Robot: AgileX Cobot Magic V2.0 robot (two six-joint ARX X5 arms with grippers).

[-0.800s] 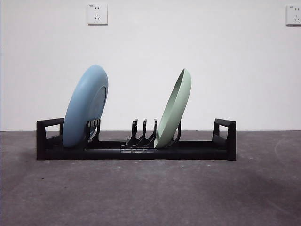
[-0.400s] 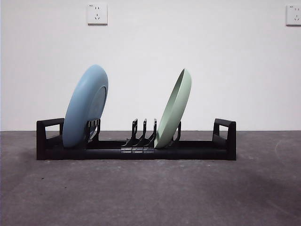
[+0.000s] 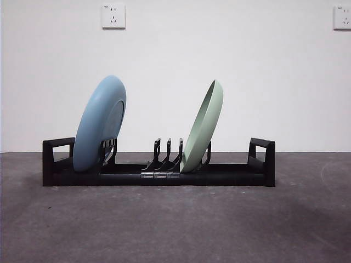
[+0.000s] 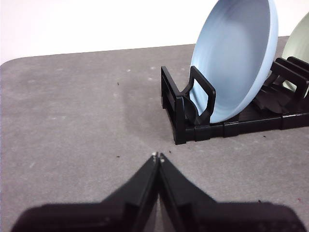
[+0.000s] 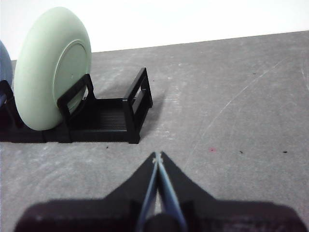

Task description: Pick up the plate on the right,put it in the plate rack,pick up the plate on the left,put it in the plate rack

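Observation:
The long black plate rack (image 3: 164, 176) lies across the table. A blue plate (image 3: 100, 124) leans on edge in its left end. A pale green plate (image 3: 203, 126) leans among the prongs right of the middle. My left gripper (image 4: 158, 157) is shut and empty, low over the table a little way off the rack's left end (image 4: 179, 113), near the blue plate (image 4: 236, 58). Shut and empty as well, my right gripper (image 5: 157, 156) sits off the rack's right end (image 5: 135, 104), with the green plate (image 5: 50, 65) beyond. Neither gripper shows in the front view.
The grey tabletop (image 3: 175, 224) stretches in front of the rack, and a white wall with two sockets (image 3: 113, 16) stands behind it.

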